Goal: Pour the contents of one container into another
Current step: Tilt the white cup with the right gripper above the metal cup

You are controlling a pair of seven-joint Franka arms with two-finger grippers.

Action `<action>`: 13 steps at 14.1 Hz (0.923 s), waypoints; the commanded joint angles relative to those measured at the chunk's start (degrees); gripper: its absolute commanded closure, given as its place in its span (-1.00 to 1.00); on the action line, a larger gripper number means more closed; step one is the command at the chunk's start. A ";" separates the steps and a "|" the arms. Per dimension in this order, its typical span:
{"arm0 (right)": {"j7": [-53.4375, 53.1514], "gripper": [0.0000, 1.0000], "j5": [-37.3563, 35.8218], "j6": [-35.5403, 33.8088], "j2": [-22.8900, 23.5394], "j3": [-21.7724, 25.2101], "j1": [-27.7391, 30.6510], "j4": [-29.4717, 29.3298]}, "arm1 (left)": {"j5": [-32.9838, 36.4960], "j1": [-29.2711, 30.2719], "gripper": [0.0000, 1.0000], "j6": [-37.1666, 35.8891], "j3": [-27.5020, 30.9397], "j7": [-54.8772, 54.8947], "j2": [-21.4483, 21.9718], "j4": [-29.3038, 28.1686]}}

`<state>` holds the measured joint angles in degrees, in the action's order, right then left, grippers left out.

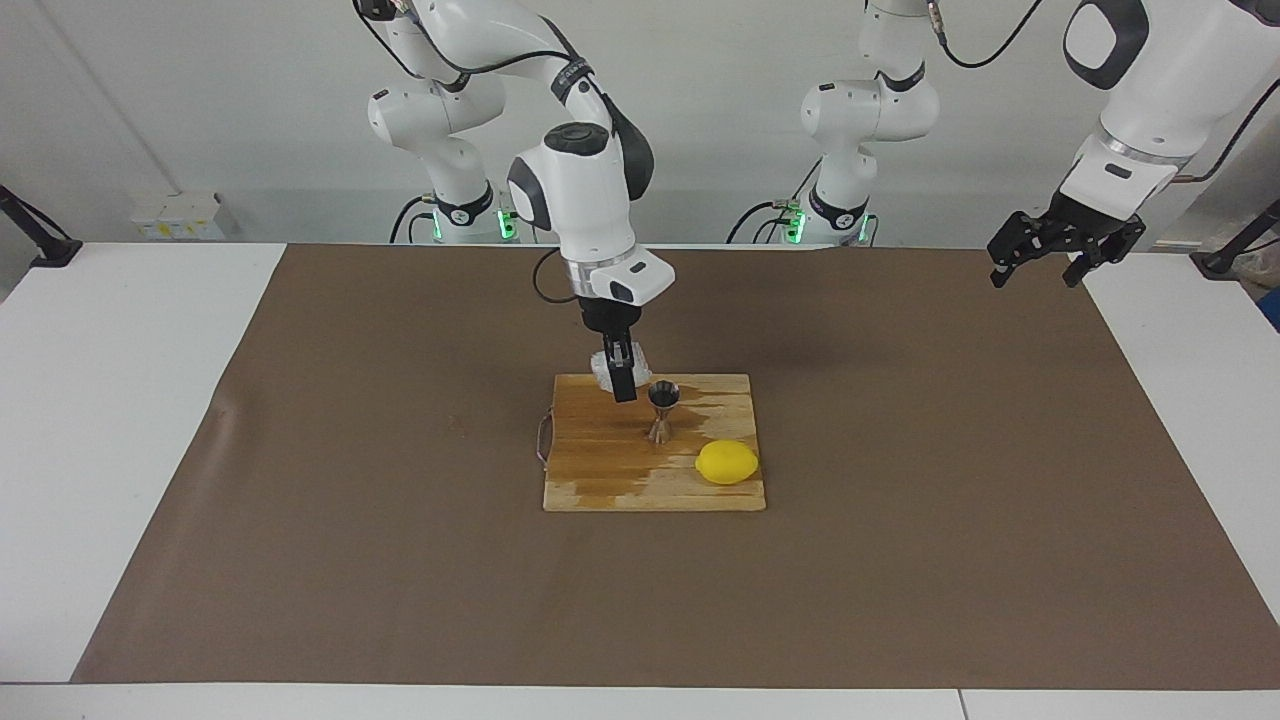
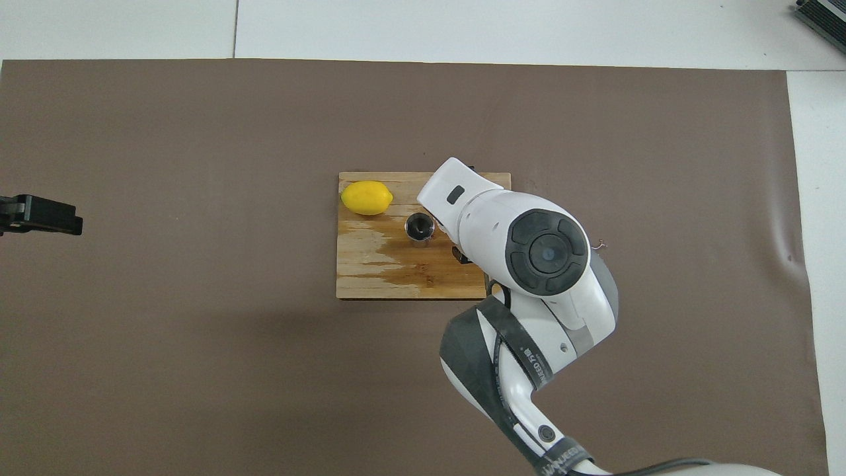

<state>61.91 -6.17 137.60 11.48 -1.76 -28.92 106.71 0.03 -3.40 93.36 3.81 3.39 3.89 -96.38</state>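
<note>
Right claw (image 1: 621,385) at frame centre grasps the crinkled whitish translucent cup (image 1: 607,372), upright, low over the wooden board (image 1: 600,470) beside the shiny steel hourglass jigger (image 1: 662,410). Pouring judged finished; setting down remains. Left claw (image 1: 1063,252) waits, released, upper right.

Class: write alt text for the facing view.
The right gripper holds a crinkled cup upright over a wooden board, beside a steel jigger and a lemon. The left gripper waits open over the table's edge.
</note>
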 commanded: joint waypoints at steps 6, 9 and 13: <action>-1.18 1.00 -11.05 -0.41 -0.58 -0.17 -1.49 -0.36 | 1.12 0.41 -1.00 -0.11 -0.38 0.22 1.21 -1.00; -1.26 1.00 -11.32 -0.41 -0.67 -0.35 -1.58 -0.54 | 1.12 0.41 -1.00 -0.11 -0.47 0.22 1.12 -1.00; -1.26 1.00 -13.07 -0.06 -0.67 -0.43 -2.02 -0.62 | 1.12 0.41 -1.00 -0.11 -0.38 0.22 1.21 -1.00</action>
<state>61.88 -16.79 137.43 11.24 -1.95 -30.87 106.20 0.03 -3.40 93.36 3.81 3.39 3.89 -96.38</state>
